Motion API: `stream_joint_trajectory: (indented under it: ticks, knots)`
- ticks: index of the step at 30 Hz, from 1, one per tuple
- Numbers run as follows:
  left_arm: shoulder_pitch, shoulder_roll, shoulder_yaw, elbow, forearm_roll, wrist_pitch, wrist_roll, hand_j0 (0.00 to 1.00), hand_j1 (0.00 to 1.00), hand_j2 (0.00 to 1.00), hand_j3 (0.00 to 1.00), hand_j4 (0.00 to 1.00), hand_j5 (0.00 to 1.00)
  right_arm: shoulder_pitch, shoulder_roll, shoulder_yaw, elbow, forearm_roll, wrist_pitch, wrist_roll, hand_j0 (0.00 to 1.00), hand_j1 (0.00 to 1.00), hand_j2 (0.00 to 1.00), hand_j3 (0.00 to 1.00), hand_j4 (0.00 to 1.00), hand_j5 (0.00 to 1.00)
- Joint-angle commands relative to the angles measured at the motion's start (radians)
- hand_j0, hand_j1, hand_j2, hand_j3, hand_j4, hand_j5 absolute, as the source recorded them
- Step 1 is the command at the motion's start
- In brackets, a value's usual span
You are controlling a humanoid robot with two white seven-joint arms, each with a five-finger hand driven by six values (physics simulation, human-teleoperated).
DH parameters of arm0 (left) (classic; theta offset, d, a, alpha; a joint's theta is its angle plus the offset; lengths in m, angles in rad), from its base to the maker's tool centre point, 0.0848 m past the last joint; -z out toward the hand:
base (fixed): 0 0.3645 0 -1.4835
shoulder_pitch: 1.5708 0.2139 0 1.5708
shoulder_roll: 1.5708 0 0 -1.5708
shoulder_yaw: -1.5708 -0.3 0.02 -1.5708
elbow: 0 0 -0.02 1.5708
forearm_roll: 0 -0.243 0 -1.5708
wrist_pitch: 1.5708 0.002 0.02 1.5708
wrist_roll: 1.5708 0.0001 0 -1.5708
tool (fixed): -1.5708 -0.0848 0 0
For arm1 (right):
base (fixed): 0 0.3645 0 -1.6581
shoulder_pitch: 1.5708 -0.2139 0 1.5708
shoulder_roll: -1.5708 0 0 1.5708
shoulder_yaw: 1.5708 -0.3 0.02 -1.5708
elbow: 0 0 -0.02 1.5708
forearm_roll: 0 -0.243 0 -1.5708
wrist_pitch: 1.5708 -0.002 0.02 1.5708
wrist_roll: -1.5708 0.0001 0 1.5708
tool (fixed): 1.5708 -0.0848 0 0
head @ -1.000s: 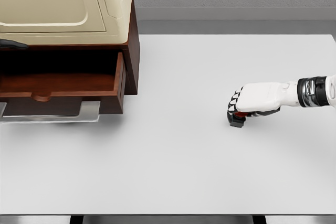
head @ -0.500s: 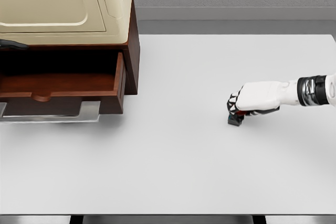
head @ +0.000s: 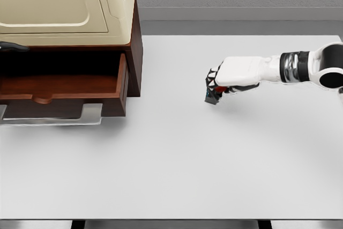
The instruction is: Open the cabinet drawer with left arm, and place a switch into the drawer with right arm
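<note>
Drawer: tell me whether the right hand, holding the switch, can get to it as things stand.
Probably yes. The drawer stands pulled out with its inside showing, and only bare table lies between it and the right hand, which grips the switch. The cabinet overhangs the drawer's back, so the front part is freer.

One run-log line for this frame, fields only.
stage: carrying | right hand: shut on switch, above table | drawer: open | left arm: only fingertip in view | switch not yet in drawer
</note>
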Motion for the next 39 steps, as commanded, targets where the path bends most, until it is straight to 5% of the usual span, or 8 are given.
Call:
stream_joint_trajectory:
  ticks: [1,9,27,39]
  knots:
    - [-0.002,0.001,0.002,0.000,0.008,0.003,0.000,1.00,1.00,1.00,1.00,1.00,1.00,-0.003,0.027,-0.001,0.007,-0.006,0.003,-0.001,0.38,0.38,0.38,0.38,0.38,0.38]
    - [-0.002,0.003,0.002,0.000,0.008,0.003,0.000,1.00,1.00,1.00,1.00,1.00,1.00,-0.048,0.068,0.010,-0.009,-0.008,0.003,-0.001,0.38,0.38,0.38,0.38,0.38,0.38]
    - [0.006,0.006,0.016,0.041,0.010,0.003,0.000,1.00,1.00,1.00,1.00,1.00,1.00,-0.265,0.235,0.117,-0.019,-0.080,0.003,-0.001,0.38,0.38,0.38,0.38,0.38,0.38]
    - [0.006,-0.009,0.020,0.040,0.010,0.003,0.000,1.00,1.00,1.00,1.00,1.00,1.00,-0.373,0.271,0.145,-0.018,-0.135,0.003,-0.001,0.38,0.38,0.38,0.38,0.38,0.38]
